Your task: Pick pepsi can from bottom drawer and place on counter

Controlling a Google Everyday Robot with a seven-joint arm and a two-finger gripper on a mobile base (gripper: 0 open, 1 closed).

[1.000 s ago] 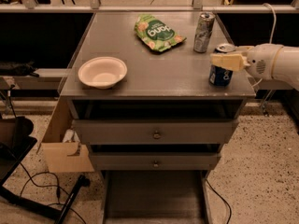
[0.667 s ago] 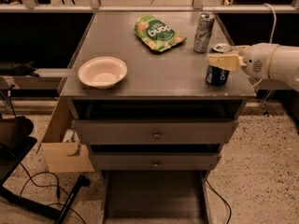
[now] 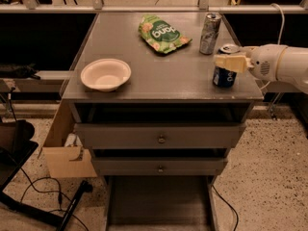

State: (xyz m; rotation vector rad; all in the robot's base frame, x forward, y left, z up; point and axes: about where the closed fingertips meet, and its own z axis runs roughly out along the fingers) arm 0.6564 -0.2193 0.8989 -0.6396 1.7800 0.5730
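Observation:
The pepsi can [image 3: 224, 76], dark blue with a silver top, stands at the right front part of the counter [image 3: 163, 76]. My gripper [image 3: 232, 62] reaches in from the right on a white arm and is open around the can's upper half, with one cream finger [image 3: 230, 63] across its front. The can's base looks to be touching the counter. The bottom drawer [image 3: 159, 201] is pulled open at the bottom of the view, and its dark floor shows nothing on it.
A white bowl [image 3: 105, 74] sits at the counter's left front. A green snack bag [image 3: 162, 33] and a tall silver can [image 3: 210, 32] lie at the back, the silver can just behind the pepsi can. Two knobbed drawers [image 3: 161, 138] are closed. A cardboard box [image 3: 65, 150] stands at the left.
My gripper and the pepsi can have shifted slightly left over the counter's right front. Nothing else has moved.

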